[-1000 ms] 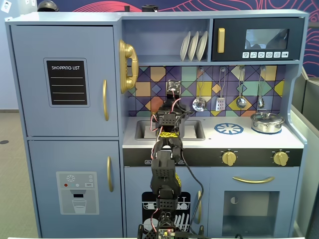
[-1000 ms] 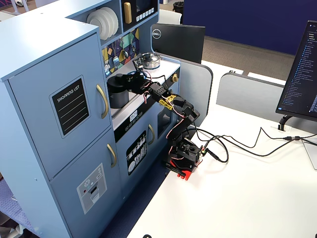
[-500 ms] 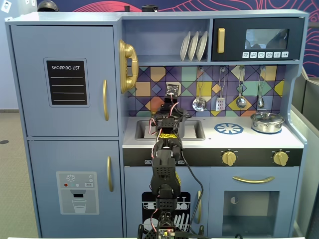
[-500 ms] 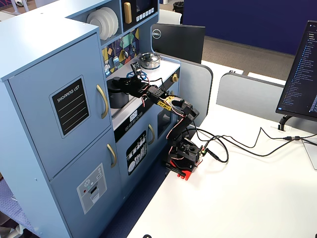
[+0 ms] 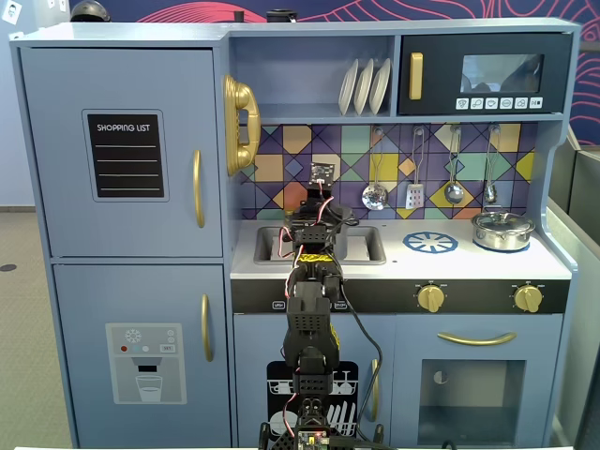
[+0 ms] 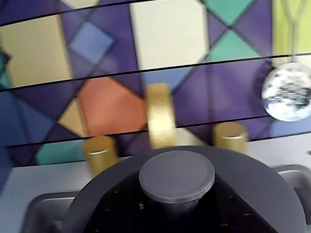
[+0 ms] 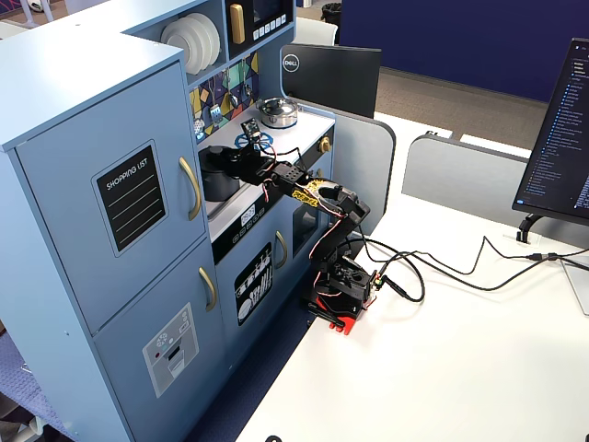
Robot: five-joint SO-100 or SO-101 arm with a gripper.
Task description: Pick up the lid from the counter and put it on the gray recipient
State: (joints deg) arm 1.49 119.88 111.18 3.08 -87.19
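Black plastic arm (image 5: pixel 309 323), boxy segmented links, ribbed servo housings. Yellow-and-black patterned band (image 5: pixel 315 258) on upper link. Red and white wires (image 7: pixel 313 244) looped along joints. Red base clamp (image 7: pixel 333 315) at bench edge, green circuit board (image 7: pixel 376 279) beside it, black cables (image 7: pixel 460 272) trailing off.

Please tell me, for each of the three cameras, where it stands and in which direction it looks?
A fixed view: stands in front of the toy kitchen, facing it straight; the arm reaches up over the sink.
Wrist view: rides on the arm, close above the lid, facing the tiled wall and gold faucet; little of the arm itself shows.
Another fixed view: high at the kitchen's side, looking down along its front; the whole arm and base show.
Shared: both fixed views show the silver pot.
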